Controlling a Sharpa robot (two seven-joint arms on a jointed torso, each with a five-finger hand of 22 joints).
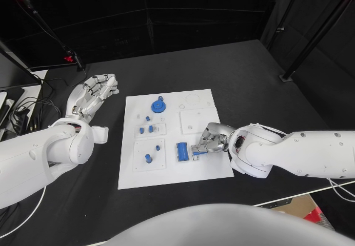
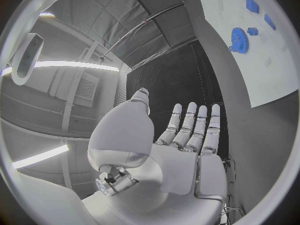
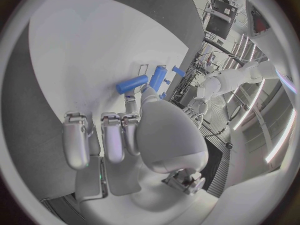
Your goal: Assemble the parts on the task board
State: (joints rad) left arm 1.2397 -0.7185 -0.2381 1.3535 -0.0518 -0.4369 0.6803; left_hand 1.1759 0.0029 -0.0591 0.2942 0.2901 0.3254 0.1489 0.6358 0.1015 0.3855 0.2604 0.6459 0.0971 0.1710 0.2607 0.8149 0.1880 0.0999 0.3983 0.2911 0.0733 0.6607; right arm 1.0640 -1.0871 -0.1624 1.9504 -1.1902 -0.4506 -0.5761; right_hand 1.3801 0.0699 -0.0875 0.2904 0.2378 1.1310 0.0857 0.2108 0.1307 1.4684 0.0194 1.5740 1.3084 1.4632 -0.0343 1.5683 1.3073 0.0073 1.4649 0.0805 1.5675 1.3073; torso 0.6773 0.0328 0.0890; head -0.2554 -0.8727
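Observation:
The white task board (image 1: 199, 105) lies mid-table. On it are a blue gear (image 1: 159, 106), several small blue parts (image 1: 150, 129) and a larger blue cylinder (image 1: 182, 151). My right hand (image 1: 209, 141) hovers low over the board's near right part with its fingers curled in. Thumb and a finger pinch one end of a short blue peg (image 1: 199, 153), seen from the wrist as the peg (image 3: 131, 84) beside the cylinder (image 3: 157, 77). My left hand (image 1: 92, 95) is held empty, fingers slightly bent, above the table left of the board; its wrist view shows the fingers (image 2: 190, 127) and the gear (image 2: 237, 39).
Cables and dark equipment (image 1: 18, 110) crowd the table's left edge behind my left arm. A stand's leg (image 1: 287, 77) meets the table at the far right. Black tabletop (image 1: 244, 72) stretches beyond and right of the board.

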